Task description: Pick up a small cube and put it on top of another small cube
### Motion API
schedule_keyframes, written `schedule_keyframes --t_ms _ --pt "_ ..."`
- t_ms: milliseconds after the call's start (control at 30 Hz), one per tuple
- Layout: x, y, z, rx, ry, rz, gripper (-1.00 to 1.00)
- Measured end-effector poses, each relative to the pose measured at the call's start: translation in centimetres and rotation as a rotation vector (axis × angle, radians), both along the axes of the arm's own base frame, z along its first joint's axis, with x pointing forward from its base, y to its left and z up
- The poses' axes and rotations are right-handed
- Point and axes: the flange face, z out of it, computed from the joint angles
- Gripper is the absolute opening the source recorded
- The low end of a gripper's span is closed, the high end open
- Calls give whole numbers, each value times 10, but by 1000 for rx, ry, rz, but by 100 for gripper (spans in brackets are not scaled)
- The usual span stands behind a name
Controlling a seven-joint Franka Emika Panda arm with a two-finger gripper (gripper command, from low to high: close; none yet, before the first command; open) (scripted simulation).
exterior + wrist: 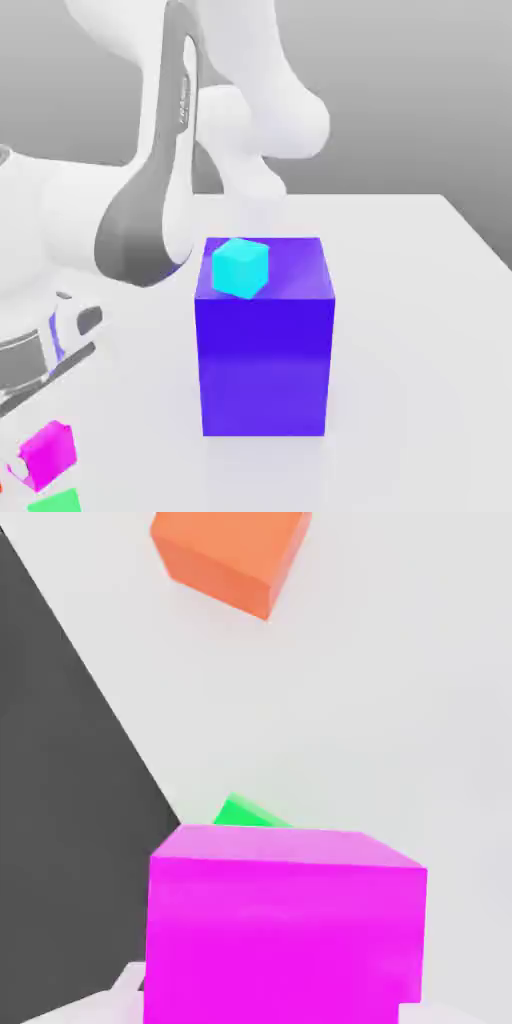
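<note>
magenta-pink small cube (48, 452) low at the exterior view's left, pinched in the gripper (30, 470), pale fingertips (110, 1002) just showing at its lower edges in the hand view. gripper closed tight on that cube (285, 927), held right up against the hand camera. just below it in the exterior view, at the frame's lower edge, green small cube (55, 502), close beneath but whether touching cannot tell; in the hand view a sliver of green (250, 812) peeking out from behind the magenta cube's top edge. farther off on the white surface (400, 712), orange cube (230, 557), well apart from the held one. toward the middle of the exterior view, large blue-violet block (265, 350) standing on the surface (420, 300), with a cyan small cube (241, 267) resting on its top near the front left corner. white arm (150, 200) sweeping down from above toward the lower left.
</note>
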Motion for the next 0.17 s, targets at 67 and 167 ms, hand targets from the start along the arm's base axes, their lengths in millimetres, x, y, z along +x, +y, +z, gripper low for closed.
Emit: schedule_keyframes --t_ms 67,167 --pt "0 0 -29 -1 1 -4 100" --pt "0 0 -29 -1 0 -4 100"
